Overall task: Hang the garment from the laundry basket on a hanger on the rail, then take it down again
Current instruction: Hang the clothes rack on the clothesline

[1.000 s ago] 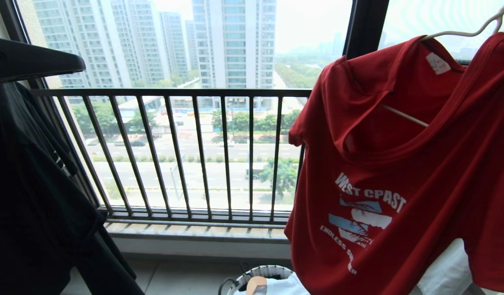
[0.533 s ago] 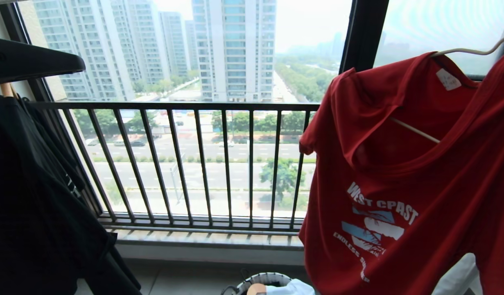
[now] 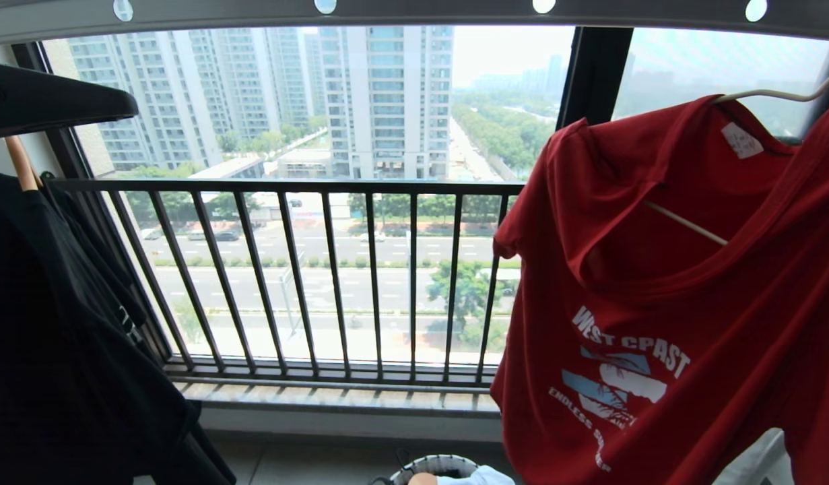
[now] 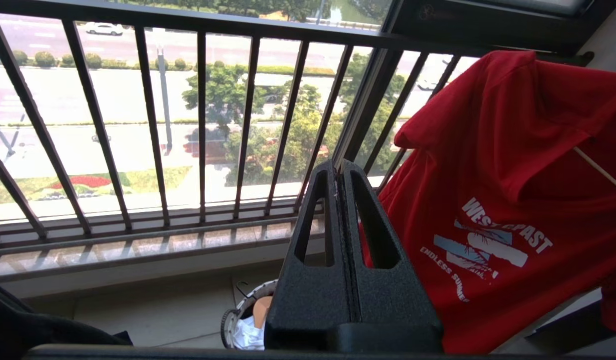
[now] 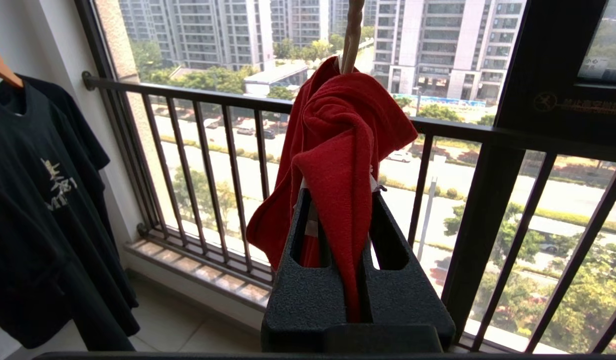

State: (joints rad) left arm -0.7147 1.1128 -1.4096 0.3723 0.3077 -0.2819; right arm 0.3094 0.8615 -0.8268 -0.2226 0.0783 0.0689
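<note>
Fingers of your right gripper (image 5: 338,200) clamp a fold of the red T-shirt (image 3: 656,269), seen only from its wrist; your left gripper (image 4: 339,167) is closed and empty. Only your head view shows the shirt's hanger (image 3: 778,94) below the rail (image 3: 414,13), basket (image 3: 434,466) beneath.

Look down and you have a pale tiled floor (image 4: 152,310) running up to a low ledge under the black railing (image 3: 320,269). The laundry basket (image 3: 433,466) stands on that floor, just below the railing, with white cloth (image 4: 247,334) bunched inside it. Overhead, the pale grey rail (image 3: 414,12) with round holes crosses your view. You can see the wire hanger (image 3: 778,94) up near it, carrying the red T-shirt (image 3: 656,296).
</note>
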